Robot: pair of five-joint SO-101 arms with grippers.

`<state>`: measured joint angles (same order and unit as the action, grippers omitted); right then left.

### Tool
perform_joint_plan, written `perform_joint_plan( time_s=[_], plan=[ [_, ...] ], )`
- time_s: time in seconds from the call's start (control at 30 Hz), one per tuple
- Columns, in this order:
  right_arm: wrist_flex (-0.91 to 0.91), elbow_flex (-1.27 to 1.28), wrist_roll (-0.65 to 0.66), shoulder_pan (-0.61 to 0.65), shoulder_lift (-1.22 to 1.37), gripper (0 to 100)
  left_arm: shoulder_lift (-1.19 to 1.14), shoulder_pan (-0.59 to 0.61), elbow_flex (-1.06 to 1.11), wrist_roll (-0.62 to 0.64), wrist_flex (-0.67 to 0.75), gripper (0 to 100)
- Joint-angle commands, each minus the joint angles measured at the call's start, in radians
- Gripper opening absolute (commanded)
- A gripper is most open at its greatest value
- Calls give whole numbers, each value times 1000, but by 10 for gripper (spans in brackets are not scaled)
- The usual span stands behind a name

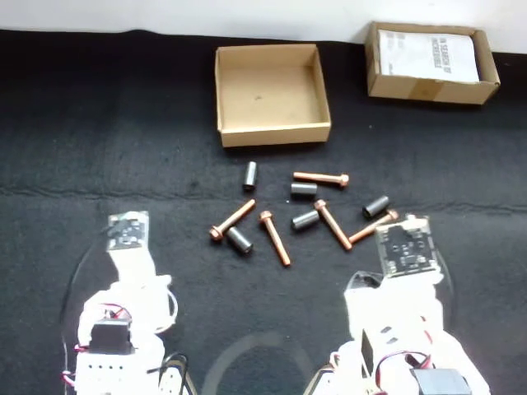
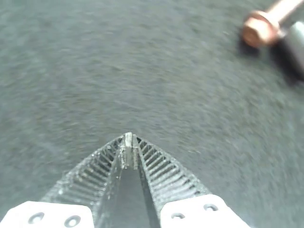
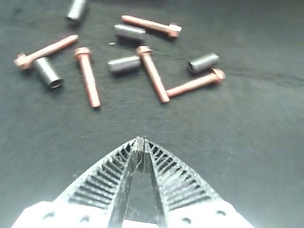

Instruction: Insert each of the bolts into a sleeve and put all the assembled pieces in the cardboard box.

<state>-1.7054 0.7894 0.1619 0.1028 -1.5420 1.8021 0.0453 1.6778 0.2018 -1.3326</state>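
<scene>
Several copper bolts (image 1: 276,238) and grey sleeves (image 1: 305,220) lie loose on the black cloth, just in front of the open cardboard box (image 1: 272,123). None of the bolts sits in a sleeve. My left gripper (image 2: 129,142) is shut and empty, low over bare cloth, with a bolt head (image 2: 259,28) and a sleeve (image 2: 297,45) off to one side. My right gripper (image 3: 140,145) is also shut and empty, a short way back from the nearest bolts (image 3: 153,73) and sleeves (image 3: 123,63). The left arm (image 1: 128,239) and right arm (image 1: 403,255) flank the pile.
A second cardboard box (image 1: 412,86) holding a printed sheet stands at the back right. The black cloth (image 1: 99,148) covers the table up to a white strip along the far edge.
</scene>
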Motion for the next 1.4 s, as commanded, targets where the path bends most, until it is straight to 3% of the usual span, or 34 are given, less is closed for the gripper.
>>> perform_joint_plan(
  time_s=[0.0, 0.47, 0.63, 0.7, 1.07, 1.37],
  plan=[
    [-4, -2, 6, -87, 2, 8, 8, -45, 18, -2, -2, 37],
    [-5, -2, 6, -96, -2, 8, 8, -119, -41, 0, 5, 37],
    [-5, -2, 6, -94, -2, 8, 7, -134, -44, 3, 302, 35],
    [-5, -2, 6, -94, -2, 8, 7, -139, -10, 3, 356, 34],
    [-5, -2, 6, -94, -2, 8, 5, -366, -151, 0, 169, 34],
    [-5, -2, 5, -94, -2, 8, 5, -688, -387, 2, 55, 34]
  ],
)
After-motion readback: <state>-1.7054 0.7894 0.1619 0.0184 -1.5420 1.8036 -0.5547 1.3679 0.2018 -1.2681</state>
